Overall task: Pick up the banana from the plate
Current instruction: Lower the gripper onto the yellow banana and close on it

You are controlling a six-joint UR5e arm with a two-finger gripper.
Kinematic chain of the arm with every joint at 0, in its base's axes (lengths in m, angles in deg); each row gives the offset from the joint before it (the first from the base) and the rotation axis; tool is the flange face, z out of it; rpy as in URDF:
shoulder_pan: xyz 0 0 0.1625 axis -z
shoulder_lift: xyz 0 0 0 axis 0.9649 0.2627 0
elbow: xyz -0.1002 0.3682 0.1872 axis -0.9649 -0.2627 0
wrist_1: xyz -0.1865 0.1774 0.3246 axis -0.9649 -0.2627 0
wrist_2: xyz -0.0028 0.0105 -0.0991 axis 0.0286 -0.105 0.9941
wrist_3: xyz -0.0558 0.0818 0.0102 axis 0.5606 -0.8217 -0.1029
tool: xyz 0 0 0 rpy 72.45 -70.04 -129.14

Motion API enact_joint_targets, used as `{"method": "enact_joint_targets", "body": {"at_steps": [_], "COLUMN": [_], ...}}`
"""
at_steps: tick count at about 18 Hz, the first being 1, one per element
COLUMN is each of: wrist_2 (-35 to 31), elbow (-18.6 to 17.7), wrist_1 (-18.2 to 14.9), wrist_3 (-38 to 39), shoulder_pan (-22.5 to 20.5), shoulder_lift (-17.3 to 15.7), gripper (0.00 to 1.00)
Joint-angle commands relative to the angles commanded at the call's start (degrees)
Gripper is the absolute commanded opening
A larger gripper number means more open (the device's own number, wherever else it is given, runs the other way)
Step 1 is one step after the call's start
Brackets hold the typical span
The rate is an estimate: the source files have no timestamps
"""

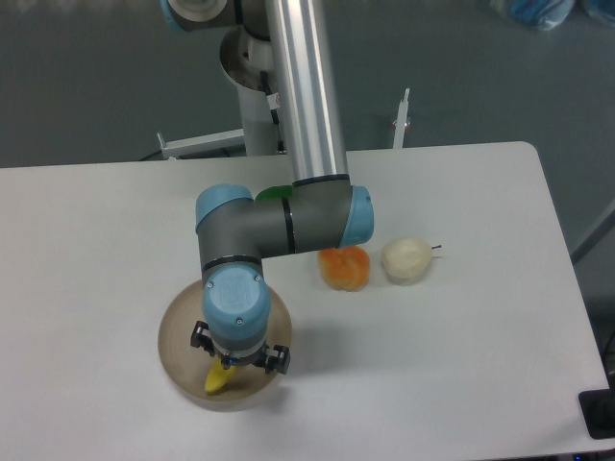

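The beige-tan plate (178, 327) sits on the white table at the front left. The yellow banana (217, 380) lies in it, with only one end showing below the wrist. My gripper (229, 367) points straight down over the plate and is right at the banana. The fingers show on either side of the arm's wrist; they are wide open and do not hold the banana.
A round orange fruit (345, 268) and a pale cream round fruit (405, 260) lie on the table right of the arm. A green object (272, 193) shows just behind the arm's elbow. The table top runs on below the plate to the bottom of the picture.
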Motion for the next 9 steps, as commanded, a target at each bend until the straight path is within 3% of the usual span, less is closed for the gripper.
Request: {"method": "enact_joint_targets", "body": {"at_steps": [3,4,7,9], "wrist_2": [0.0,0.3,0.4,0.5], "elbow": [0.4,0.4,0.4,0.5], "wrist_1": [-0.1,-0.3,-0.3,-0.4], "wrist_3": [-0.4,-0.4,0.0,0.1], "shoulder_pan": [0.1,0.1,0.1,0.1], "shoulder_lift": [0.7,0.8,0.8,0.6], "gripper": [0.97,0.82,0.59,0.30]}}
